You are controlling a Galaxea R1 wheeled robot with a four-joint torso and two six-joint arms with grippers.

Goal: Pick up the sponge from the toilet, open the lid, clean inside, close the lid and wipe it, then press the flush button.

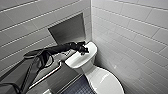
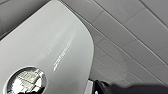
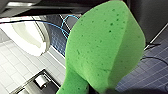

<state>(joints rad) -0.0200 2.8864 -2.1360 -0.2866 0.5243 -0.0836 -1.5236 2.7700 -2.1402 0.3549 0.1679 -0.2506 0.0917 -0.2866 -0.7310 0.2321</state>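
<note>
The flush button (image 2: 26, 81) sits just under my left end effector (image 1: 83, 50), whose spread I cannot tell; my right end effector (image 3: 100, 90) pinches the sponge (image 3: 105, 50).

Tiled walls (image 1: 125, 32) hem the toilet (image 1: 76, 61) behind and beside.

Bright, even light puts glare streaks on the tank top (image 2: 62, 50) and lid (image 1: 105, 80), a glint on the flush button (image 2: 26, 80), dim shade in the niche (image 1: 68, 30); tile lines (image 1: 140, 22) bow toward the head view's edges.
</note>
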